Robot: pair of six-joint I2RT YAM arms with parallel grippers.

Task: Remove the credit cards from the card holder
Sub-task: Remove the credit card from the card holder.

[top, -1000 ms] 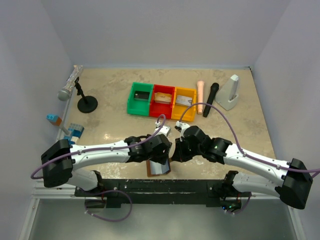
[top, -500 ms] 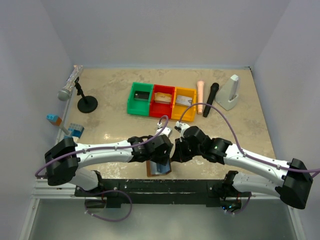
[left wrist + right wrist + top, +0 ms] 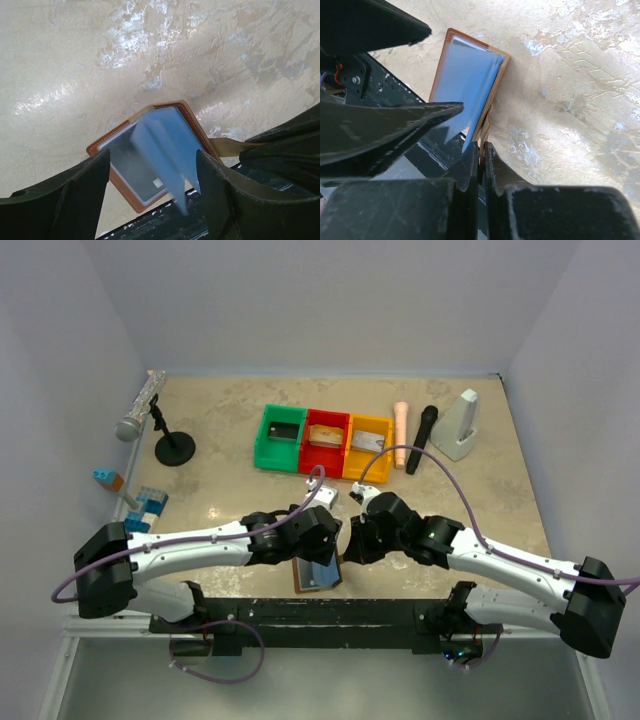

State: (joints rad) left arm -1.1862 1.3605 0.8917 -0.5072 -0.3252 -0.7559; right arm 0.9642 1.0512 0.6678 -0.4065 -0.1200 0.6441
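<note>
The card holder (image 3: 318,575) lies open at the table's near edge, brown outside and grey-blue inside (image 3: 150,150). One blue inner leaf stands up (image 3: 467,85). A grey card (image 3: 131,172) with a small pale chip sits in its left pocket. My left gripper (image 3: 152,200) hovers open just above the holder, one finger on each side of it. My right gripper (image 3: 481,150) is shut on the holder's tan flap (image 3: 485,125) at its right side. Other credit cards lie in the bins: dark (image 3: 284,430), tan (image 3: 324,433), silvery (image 3: 368,443).
Green (image 3: 262,435), red (image 3: 345,445) and yellow (image 3: 386,435) bins stand in a row mid-table. A pink cylinder (image 3: 400,435), a black handheld microphone (image 3: 421,438) and a white wedge (image 3: 463,425) lie to their right. A microphone on a stand (image 3: 150,420) and blue blocks (image 3: 148,505) are left. A black rail (image 3: 330,615) borders the near edge.
My left arm has shifted slightly above the card holder, staying open. My right gripper has held still on the flap.
</note>
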